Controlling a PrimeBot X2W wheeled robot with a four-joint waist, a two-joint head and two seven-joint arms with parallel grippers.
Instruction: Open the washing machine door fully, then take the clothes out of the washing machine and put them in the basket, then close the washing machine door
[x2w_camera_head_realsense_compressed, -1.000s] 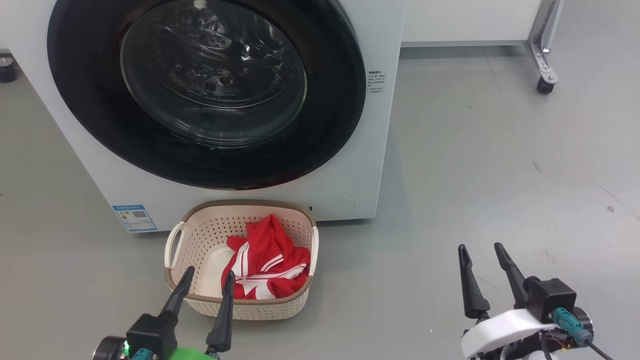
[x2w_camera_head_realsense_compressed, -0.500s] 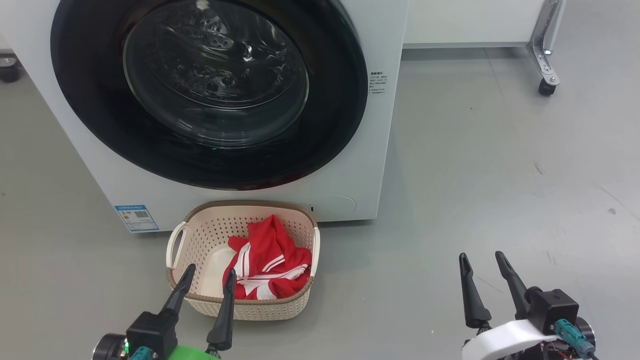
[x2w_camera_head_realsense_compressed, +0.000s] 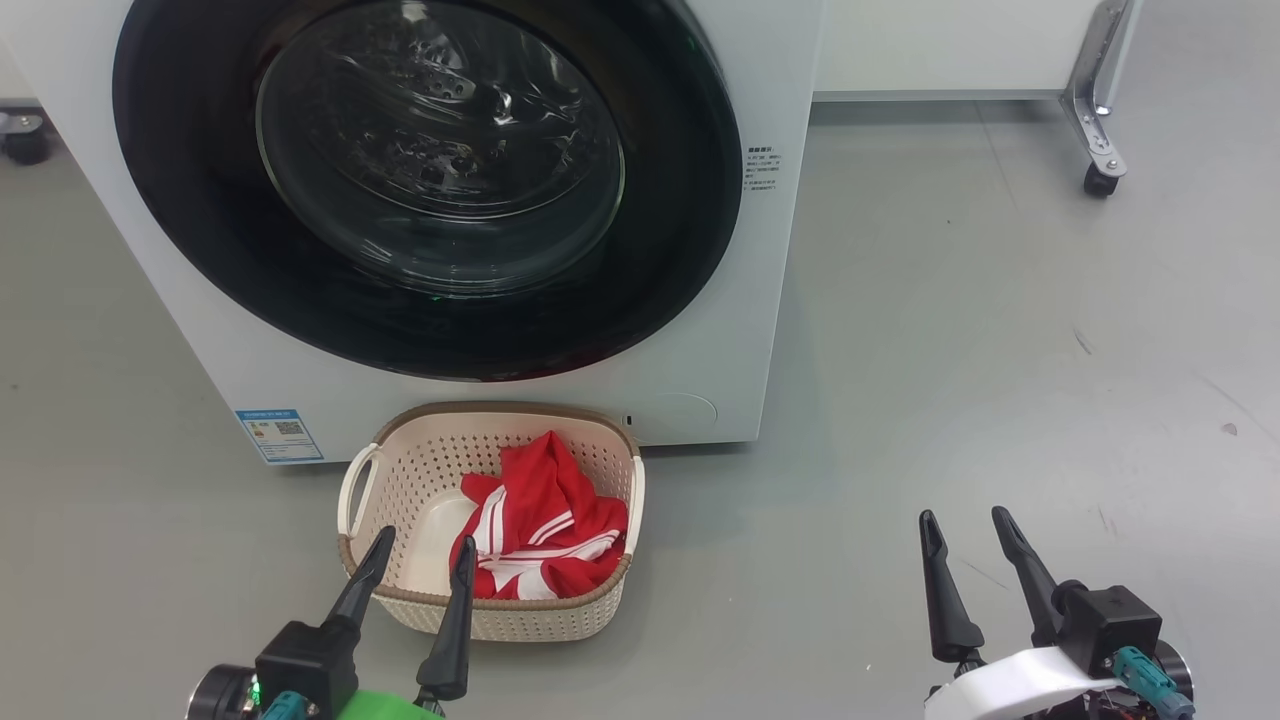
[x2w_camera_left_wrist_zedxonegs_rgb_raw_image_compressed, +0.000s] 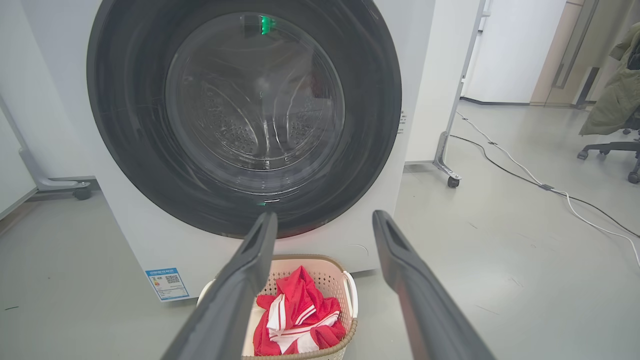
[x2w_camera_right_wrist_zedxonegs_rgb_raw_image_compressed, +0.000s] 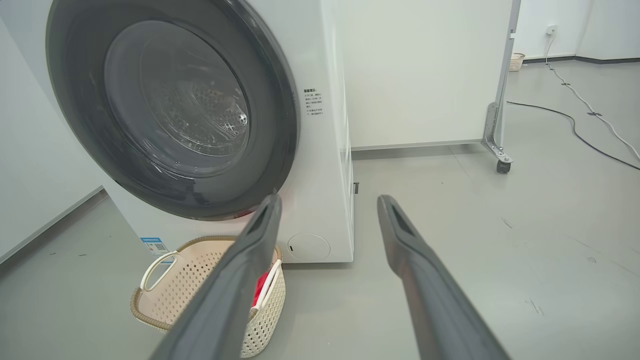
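Left claw (x2w_camera_head_realsense_compressed: 425, 540) is hovering spread and empty at the near rim of the basket (x2w_camera_head_realsense_compressed: 500, 412), nearer arm. Clothes (x2w_camera_head_realsense_compressed: 540, 530) are lying inside, just beyond. Washing machine door (x2w_camera_head_realsense_compressed: 200, 200) is sitting shut, farther back. Right claw (x2w_camera_head_realsense_compressed: 962, 517) is hanging spread, well right.

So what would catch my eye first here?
The huge round washing machine door, glossy black around a glass centre, sits shut at the top of the head view. Just below it, bright red clothes with white stripes lie in the cream basket on the grey floor. Lower down, the left fingers and right fingers stand spread, holding nothing.
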